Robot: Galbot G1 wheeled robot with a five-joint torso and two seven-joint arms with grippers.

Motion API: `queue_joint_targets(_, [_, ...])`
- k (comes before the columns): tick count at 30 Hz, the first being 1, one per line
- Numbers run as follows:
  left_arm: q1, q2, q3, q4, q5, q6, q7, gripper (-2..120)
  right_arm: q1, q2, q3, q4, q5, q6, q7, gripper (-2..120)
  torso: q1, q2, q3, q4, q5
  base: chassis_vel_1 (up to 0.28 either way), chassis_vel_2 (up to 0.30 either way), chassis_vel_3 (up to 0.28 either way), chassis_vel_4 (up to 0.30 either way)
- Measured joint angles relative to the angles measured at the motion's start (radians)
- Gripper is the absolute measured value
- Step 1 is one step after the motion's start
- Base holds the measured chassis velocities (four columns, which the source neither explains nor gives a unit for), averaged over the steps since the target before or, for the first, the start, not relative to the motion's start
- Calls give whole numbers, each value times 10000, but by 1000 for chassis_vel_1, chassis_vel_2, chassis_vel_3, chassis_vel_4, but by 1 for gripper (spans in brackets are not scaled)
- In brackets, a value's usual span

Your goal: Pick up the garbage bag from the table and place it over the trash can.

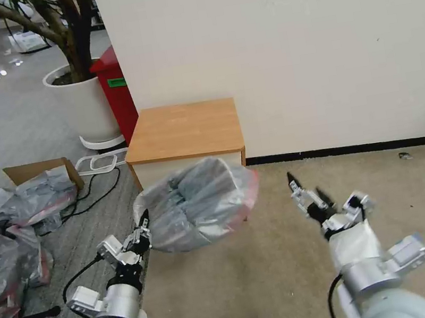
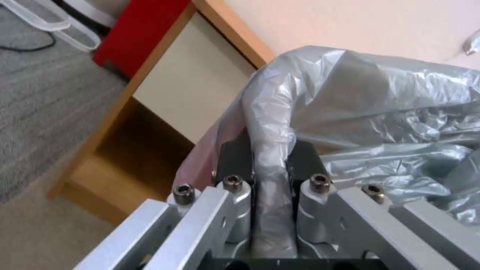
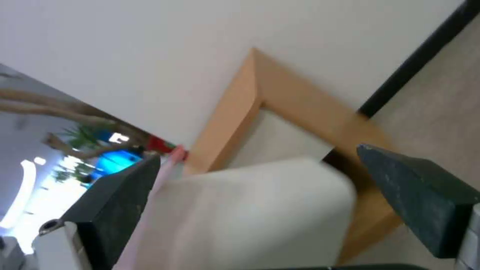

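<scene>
The garbage bag (image 1: pixel 198 204), crinkled grey plastic with a pink-red rim, hangs puffed open in front of the table (image 1: pixel 183 128). My left gripper (image 1: pixel 145 224) is shut on the bag's left edge; the left wrist view shows the garbage bag (image 2: pixel 360 108) with a fold pinched between the black pads (image 2: pixel 232 157). My right gripper (image 1: pixel 307 187) is open over the carpet, to the right of the bag and apart from it. In the right wrist view a cream-white body, apparently the garbage bag (image 3: pixel 260 213), lies beyond my open right gripper (image 3: pixel 260 153), with a pink strip along it.
A tall red bin (image 1: pixel 117 96) and a white plant pot (image 1: pixel 82 101) stand left of the table against the wall. More bags (image 1: pixel 1 251), a cardboard box (image 1: pixel 37 170) and cables (image 1: pixel 93 188) litter the floor at left. Open carpet (image 1: pixel 390 195) lies to the right.
</scene>
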Motion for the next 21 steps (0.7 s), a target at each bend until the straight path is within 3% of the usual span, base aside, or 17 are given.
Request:
queue_joint_targets(3, [-1,-123,-14,59,-85,0,-4,7,-19,873,-508,-208,68,227,-954,99,0,0,0,0,0,0,0,0,0])
queue_joint_targets(10, [-17,-94,20,150,-110,0,-6,7,58,1333,-764,-333,65,316,-1819,98,0,0,0,0,0,0,0,0,0])
queue_joint_targets(21, [-138,-89,217,373,-130,-1,-26,7,223,1096,-1387,-1159,-684,560,-2748,92,0,0,0,0,2,0,0,0,0])
